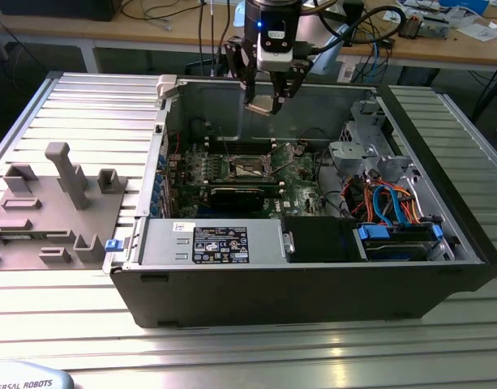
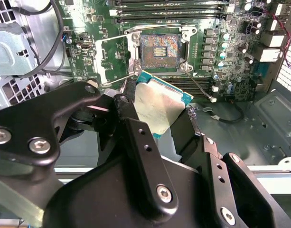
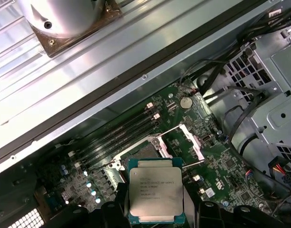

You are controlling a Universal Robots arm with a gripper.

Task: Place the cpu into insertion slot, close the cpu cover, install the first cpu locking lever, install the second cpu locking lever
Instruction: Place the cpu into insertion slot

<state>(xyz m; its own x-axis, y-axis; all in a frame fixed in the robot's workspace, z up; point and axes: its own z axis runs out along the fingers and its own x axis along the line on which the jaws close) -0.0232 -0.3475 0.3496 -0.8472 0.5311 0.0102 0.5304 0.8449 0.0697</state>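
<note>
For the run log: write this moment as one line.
tool: shut on cpu | cpu: in air, not seated | insertion slot: empty | cpu cover: open

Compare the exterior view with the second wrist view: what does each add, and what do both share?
Exterior view: the whole open computer case on a slatted table, a grey fixture on that view's left. Second wrist view: the bare, gold-glinting contacts of the insertion slot. Both: the gripper holding the cpu above the green motherboard.

Silver cpu [image 2: 159,107] hangs clamped above the uncovered insertion slot [image 2: 160,49]
</note>
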